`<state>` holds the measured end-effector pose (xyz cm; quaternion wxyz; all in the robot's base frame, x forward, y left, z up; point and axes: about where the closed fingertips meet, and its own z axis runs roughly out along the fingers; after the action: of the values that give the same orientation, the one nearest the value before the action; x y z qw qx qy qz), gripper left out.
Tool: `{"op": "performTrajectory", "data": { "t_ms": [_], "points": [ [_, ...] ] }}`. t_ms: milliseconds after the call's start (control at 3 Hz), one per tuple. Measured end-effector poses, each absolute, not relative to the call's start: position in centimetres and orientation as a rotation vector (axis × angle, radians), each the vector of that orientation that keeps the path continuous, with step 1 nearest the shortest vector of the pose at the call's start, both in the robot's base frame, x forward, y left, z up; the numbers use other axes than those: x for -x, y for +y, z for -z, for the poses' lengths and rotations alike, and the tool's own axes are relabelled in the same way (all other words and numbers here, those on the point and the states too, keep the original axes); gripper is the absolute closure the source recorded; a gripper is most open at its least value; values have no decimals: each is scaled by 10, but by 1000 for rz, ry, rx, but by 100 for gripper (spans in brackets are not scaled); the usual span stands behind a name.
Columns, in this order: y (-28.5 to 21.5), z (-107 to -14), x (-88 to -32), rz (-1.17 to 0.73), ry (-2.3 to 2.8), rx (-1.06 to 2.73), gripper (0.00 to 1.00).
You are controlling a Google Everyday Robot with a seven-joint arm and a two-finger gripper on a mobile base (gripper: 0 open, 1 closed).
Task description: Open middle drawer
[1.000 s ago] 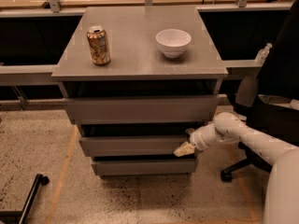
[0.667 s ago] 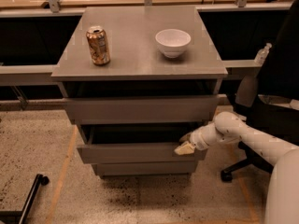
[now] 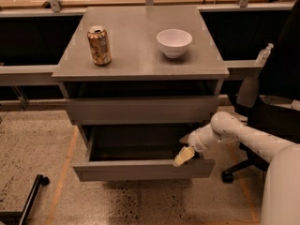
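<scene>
The middle drawer (image 3: 140, 169) of the grey cabinet is pulled well out, and its dark inside (image 3: 136, 144) shows. My gripper (image 3: 183, 156), cream-tipped on a white arm coming in from the right, sits at the top edge of the drawer's front panel near its right end. The top drawer front (image 3: 140, 109) is above it and stands slightly out. The lowest drawer is hidden under the pulled-out middle drawer.
On the cabinet top (image 3: 140, 64) stand a drink can (image 3: 99, 45) and a white bowl (image 3: 174, 42). A black office chair (image 3: 276, 93) stands close on the right, with a bottle (image 3: 264, 54) on the ledge behind. A black wheeled leg (image 3: 28, 198) lies on the floor at lower left.
The middle drawer has slid further out toward the camera, showing more of its dark inside. My gripper is still at the drawer's front edge.
</scene>
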<state>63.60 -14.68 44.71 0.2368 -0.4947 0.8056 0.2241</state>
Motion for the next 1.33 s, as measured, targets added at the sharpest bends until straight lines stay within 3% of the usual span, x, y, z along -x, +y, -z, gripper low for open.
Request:
{"op": "performTrajectory", "data": {
  "t_ms": [1000,1333],
  "points": [
    [-127,-425,-518,-871,2466,1373,0],
    [-126,-426,-511,-894,2483,1379,16]
  ]
}}
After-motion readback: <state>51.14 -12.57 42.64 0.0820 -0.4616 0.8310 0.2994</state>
